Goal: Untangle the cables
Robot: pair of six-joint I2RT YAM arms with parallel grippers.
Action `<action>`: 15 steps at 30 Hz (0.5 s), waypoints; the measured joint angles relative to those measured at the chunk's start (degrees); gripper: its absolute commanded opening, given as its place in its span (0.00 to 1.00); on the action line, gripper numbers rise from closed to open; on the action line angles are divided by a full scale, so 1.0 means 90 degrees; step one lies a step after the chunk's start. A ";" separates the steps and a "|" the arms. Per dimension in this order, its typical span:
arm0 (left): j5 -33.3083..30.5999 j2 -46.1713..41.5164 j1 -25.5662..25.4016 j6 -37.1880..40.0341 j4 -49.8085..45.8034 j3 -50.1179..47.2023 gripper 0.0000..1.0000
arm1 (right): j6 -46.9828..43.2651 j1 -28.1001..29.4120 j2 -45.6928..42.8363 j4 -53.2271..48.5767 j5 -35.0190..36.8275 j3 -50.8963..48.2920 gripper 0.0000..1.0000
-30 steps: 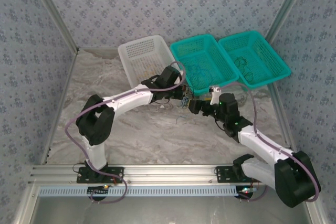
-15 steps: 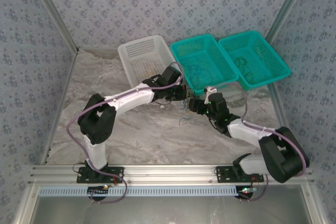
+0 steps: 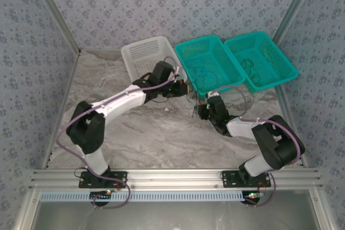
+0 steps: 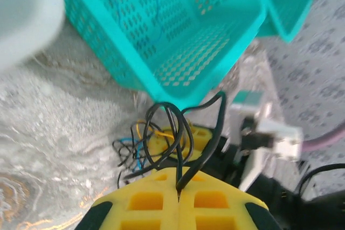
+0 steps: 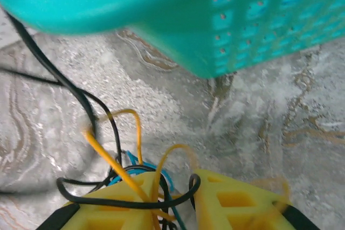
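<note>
Knotted cables [image 5: 116, 169] above a grey marbled table [image 3: 135, 133], patterned walls [image 3: 161, 4] all round.
The left pincer [image 4: 178, 180] is pressed together on a black strand; the clump hangs between it and the right pincer [image 5: 178, 189], with a teal basket [image 4: 178, 36] just beyond. The right pincer's fingers are close with wires in the gap, but blurred and cut off, so I cannot tell whether it grips.

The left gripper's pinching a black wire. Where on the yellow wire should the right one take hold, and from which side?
Probably the yellow wire on its straight stretch just below the arched loop, coming from the near side, away from the teal basket. That stretch stands free above the right gripper, while lower down it crosses the black wire and the blue wire.
</note>
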 measured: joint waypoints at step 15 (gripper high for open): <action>0.0104 -0.0855 0.0777 0.0182 0.0068 -0.0265 0.00 | 0.0525 -0.0151 -0.0600 -0.1586 0.0576 -0.0104 0.20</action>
